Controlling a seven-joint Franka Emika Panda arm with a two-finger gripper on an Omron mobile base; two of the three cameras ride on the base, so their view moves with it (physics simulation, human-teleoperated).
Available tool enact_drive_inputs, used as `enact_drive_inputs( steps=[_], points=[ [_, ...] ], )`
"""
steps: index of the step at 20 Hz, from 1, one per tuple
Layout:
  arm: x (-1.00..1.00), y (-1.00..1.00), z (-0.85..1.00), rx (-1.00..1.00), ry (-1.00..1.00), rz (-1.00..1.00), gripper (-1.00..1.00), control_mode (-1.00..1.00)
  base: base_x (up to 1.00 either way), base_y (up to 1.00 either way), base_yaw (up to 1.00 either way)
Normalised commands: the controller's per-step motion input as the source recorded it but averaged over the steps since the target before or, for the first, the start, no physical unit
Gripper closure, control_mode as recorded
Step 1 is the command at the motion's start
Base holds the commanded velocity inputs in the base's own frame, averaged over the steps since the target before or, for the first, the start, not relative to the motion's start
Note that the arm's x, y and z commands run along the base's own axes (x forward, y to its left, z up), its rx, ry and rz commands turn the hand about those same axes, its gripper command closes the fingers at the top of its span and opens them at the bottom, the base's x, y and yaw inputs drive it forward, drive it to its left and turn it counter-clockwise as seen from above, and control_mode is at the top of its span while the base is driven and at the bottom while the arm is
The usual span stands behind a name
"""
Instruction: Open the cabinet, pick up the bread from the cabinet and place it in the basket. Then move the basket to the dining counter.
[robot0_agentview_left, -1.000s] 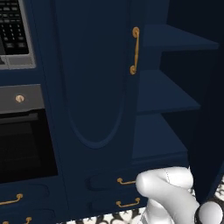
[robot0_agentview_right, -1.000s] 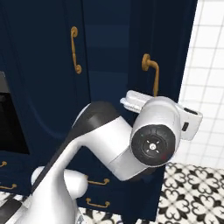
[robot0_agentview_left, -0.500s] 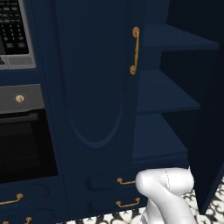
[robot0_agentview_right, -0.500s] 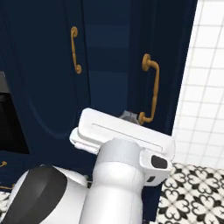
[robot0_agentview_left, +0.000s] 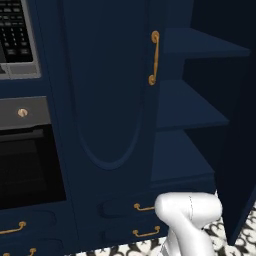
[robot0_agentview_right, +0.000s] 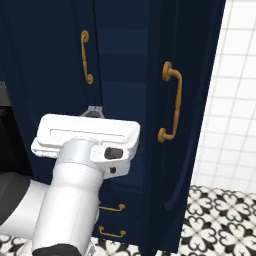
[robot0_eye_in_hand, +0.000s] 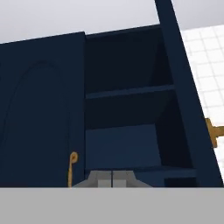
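The gripper (robot0_eye_in_hand: 112, 178) sits low before the open right half of the cabinet (robot0_agentview_left: 115, 100), aimed into its interior; in the hand view its two fingertips appear pressed together with nothing between them, though the grey band hides much of them, so this reading is tentative. In the right base view the white hand (robot0_agentview_right: 86, 137) is level with the lower part of the cabinet, just left of the opened door (robot0_agentview_right: 182, 120), which stands swung out toward the tiled wall (robot0_agentview_right: 235, 90).

Inside the cabinet three navy shelves (robot0_agentview_left: 190, 107) are visible in the left base view, all bare where they can be seen. The bread cannot be made out on any visible shelf surface; it may lie deeper in, or on a level hidden by the left door (robot0_agentview_left: 107, 85), which is closed.

The step in hand is judged to be the search and reach for the bread, the opening being done on the right side. To do it well, the hand should rise and point along each shelf in turn, keeping clear of the open door's edge, and spread the jaws before approaching.

Count: two doors, one open and one closed; two long brass handles (robot0_agentview_right: 171, 102); three shelves; two small drawer pulls (robot0_agentview_right: 111, 220) below the cabinet.
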Motion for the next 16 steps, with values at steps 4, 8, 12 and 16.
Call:
enact_drive_inputs(
  steps=[4, 8, 12, 16],
  points=[
    [1.00, 0.98, -0.22, -0.07, 0.00, -0.40, 1.00, -1.00, 0.00, 0.00, 0.00],
    [1.00, 0.50, -0.17, 0.00, 0.00, -0.56, 1.00, -1.00, 0.00, 0.00, 0.00],
    [0.78, -0.19, -0.18, -0.01, 0.15, -0.66, 1.00, -1.00, 0.00, 0.00, 0.00],
    [0.87, -0.90, -0.43, 0.04, 0.14, -0.50, 1.00, -1.00, 0.00, 0.00, 0.00]
  ],
)
